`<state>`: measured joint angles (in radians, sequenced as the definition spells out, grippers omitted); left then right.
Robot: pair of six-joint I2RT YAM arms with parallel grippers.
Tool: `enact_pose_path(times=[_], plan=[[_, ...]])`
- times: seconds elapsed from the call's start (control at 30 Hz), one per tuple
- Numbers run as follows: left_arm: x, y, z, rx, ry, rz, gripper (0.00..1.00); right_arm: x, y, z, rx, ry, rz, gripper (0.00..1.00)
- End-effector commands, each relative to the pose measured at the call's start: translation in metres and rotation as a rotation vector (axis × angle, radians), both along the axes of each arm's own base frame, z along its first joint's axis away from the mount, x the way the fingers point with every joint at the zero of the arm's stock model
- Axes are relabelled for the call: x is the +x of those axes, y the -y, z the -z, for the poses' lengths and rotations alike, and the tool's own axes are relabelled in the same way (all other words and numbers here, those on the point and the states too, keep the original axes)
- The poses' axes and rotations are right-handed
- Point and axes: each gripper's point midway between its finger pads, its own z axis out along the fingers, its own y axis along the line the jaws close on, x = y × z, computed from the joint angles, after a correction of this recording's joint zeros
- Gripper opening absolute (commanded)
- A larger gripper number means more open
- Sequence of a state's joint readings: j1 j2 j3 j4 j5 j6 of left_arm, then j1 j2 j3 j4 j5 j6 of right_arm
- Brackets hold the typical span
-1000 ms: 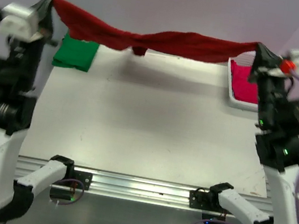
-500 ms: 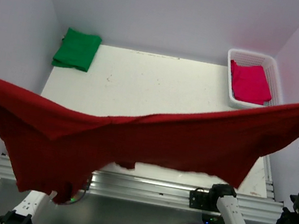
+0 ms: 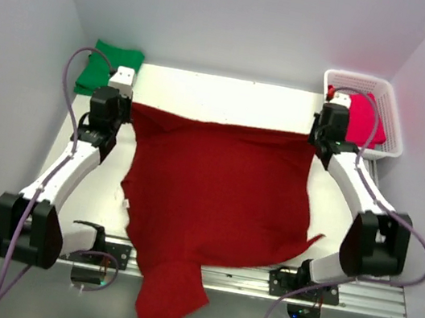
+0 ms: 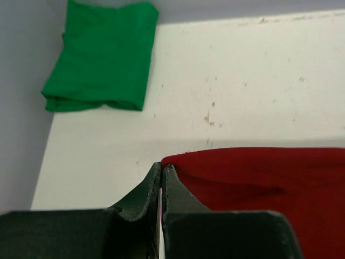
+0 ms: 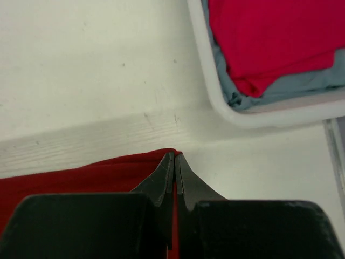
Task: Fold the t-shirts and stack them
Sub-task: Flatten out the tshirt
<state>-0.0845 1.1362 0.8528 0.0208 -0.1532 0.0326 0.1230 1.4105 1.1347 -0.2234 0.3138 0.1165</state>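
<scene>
Green t-shirt (image 3: 110, 70), white basket (image 3: 390, 123) beyond maroon t-shirt (image 3: 216, 184)

Both arms are extended forward from their bases and angled slightly inward, wrists lowered. The left gripper (image 4: 163, 168) and the right gripper (image 5: 174, 157) are each pinched tight on a far corner of the dark red t-shirt (image 3: 216, 184).

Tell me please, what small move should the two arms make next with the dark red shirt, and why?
Probably both arms should drag the dark red shirt a little toward the far side of the table, without letting go. The left gripper and right gripper are each shut on a far corner, and the shirt's near part hangs over the table's near edge.
</scene>
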Motion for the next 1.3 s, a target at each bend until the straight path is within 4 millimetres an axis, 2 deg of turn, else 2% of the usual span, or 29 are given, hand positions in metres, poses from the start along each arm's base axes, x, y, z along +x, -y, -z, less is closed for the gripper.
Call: enact_pose_path(times=[0.0,0.03,0.07,0.1,0.13,0.17,0.2,0.23,0.3,0.33,0.4,0.43,0.47,0.5,0.57,0.6,0.7,0.83,0.93,0.97,1.07,1.13,1.27], plan=[[0.028,-0.02,-0.027,-0.048,0.158,-0.111,0.0,0.03,0.005,0.006,0.031,0.017,0.088,0.0],[0.034,-0.022,-0.017,-0.045,0.14,-0.118,0.0,0.037,0.003,0.015,0.036,0.01,0.081,0.0],[0.045,-0.023,0.005,-0.045,0.089,-0.125,0.0,0.047,0.001,0.022,0.039,0.016,0.074,0.0],[0.052,-0.028,0.012,-0.047,0.081,-0.134,0.0,0.056,-0.001,0.023,0.039,0.019,0.067,0.0],[0.06,-0.031,0.012,-0.049,0.08,-0.143,0.0,0.067,-0.004,0.043,0.039,-0.012,0.058,0.0],[0.069,-0.035,0.033,-0.047,0.029,-0.152,0.0,0.073,-0.005,0.049,0.03,-0.023,0.047,0.0],[0.075,-0.034,0.037,-0.051,0.015,-0.148,0.0,0.084,-0.007,0.044,0.03,-0.01,0.042,0.0],[0.082,-0.034,0.034,-0.057,0.028,-0.147,0.0,0.092,-0.009,0.061,0.028,-0.04,0.036,0.0],[0.096,-0.036,0.043,-0.062,0.022,-0.147,0.0,0.11,-0.012,0.053,0.038,-0.007,0.034,0.0],[0.107,-0.037,0.046,-0.068,0.018,-0.149,0.0,0.118,-0.014,0.06,0.044,-0.007,0.029,0.0],[0.119,-0.034,0.047,-0.073,0.016,-0.132,0.0,0.138,-0.018,0.046,0.056,0.037,0.024,0.0],[0.128,-0.036,0.047,-0.073,0.017,-0.134,0.0,0.144,-0.02,0.059,0.05,0.009,0.018,0.0],[0.132,-0.049,0.047,-0.077,0.022,-0.159,0.0,0.151,-0.022,0.056,0.05,0.012,0.012,0.0],[0.136,-0.049,0.045,-0.083,0.031,-0.152,0.0,0.163,-0.024,0.038,0.051,0.054,0.008,0.0],[0.148,-0.052,0.043,-0.085,0.043,-0.152,0.0,0.175,-0.026,0.042,0.038,0.047,0.001,0.0],[0.151,-0.054,0.043,-0.085,0.041,-0.152,0.0,0.185,-0.027,0.026,0.041,0.082,-0.002,0.0],[0.163,-0.056,0.04,-0.096,0.056,-0.146,0.0,0.196,-0.029,0.011,0.028,0.116,-0.011,0.0],[0.173,-0.054,0.02,-0.098,0.099,-0.127,0.0,0.201,-0.028,-0.018,0.001,0.202,-0.024,0.0],[0.183,-0.055,0.004,-0.097,0.13,-0.12,0.0,0.202,-0.027,-0.03,-0.02,0.23,-0.029,0.0],[0.186,-0.055,0.005,-0.1,0.118,-0.115,0.0,0.205,-0.026,-0.038,-0.029,0.244,-0.034,0.0],[0.194,-0.053,0.006,-0.11,0.115,-0.1,0.0,0.212,-0.029,-0.035,-0.043,0.23,-0.05,0.0],[0.196,-0.052,0.01,-0.119,0.108,-0.096,0.0,0.215,-0.029,-0.024,-0.044,0.201,-0.055,0.0],[0.193,-0.05,0.02,-0.122,0.088,-0.09,0.0,0.215,-0.033,-0.012,-0.035,0.182,-0.068,0.0]])
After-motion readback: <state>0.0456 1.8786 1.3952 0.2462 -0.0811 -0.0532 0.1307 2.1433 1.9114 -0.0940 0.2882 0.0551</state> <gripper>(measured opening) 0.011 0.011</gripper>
